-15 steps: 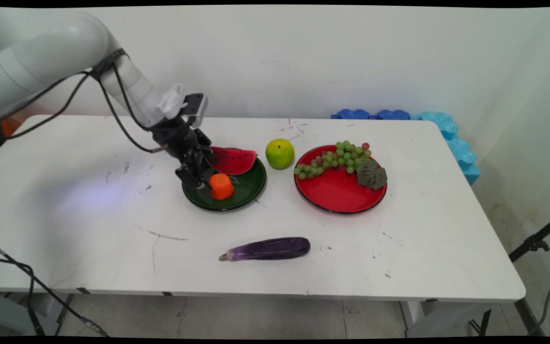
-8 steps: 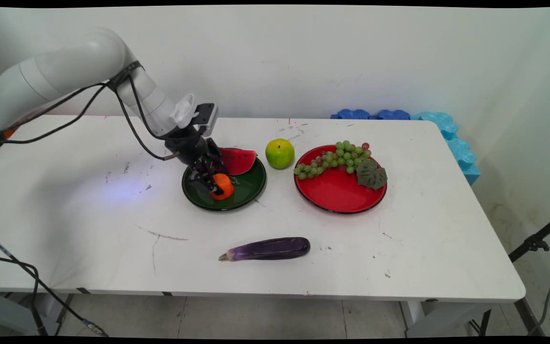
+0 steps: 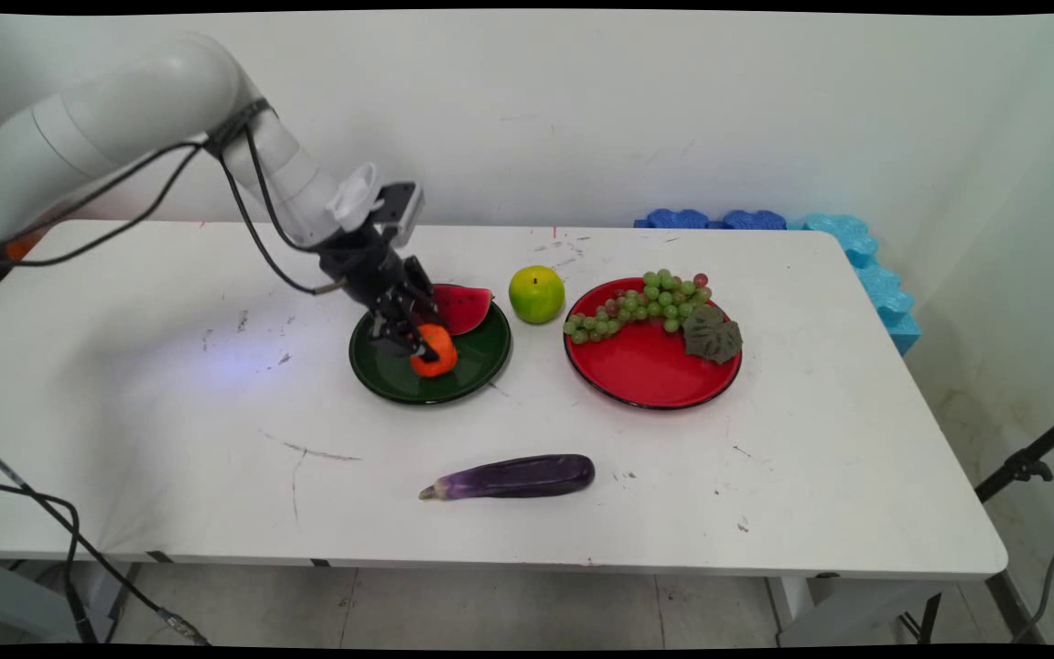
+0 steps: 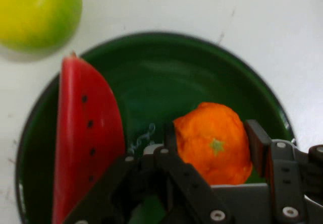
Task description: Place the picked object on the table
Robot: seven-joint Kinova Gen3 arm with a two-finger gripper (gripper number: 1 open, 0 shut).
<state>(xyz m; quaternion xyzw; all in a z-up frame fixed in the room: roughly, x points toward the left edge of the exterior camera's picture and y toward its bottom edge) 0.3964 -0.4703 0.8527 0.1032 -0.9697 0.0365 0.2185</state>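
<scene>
Eggplant point(image 3: 510, 477) lay nearest you on the table point(image 3: 170, 439), well clear of everything else. Behind it sat the green plate point(image 3: 481, 359) – your gripper point(image 3: 424, 345) was over it, fingers point(image 4: 258, 139) clamped on the orange point(image 3: 435, 351); the hand view showed a finger pressed to each side of the fruit. Orange was over the plate's middle, can't tell if it was lifted or touching. Watermelon point(image 3: 463, 307) slice rested on the plate's far side, just behind the gripper. Apple point(image 3: 536, 294) stood just right of it, on the table. Red plate point(image 3: 646, 371) further right – grapes point(image 3: 641, 313) and a leaf point(image 3: 712, 333) on it. Blue foam point(image 3: 856, 252) at the far corner.
</scene>
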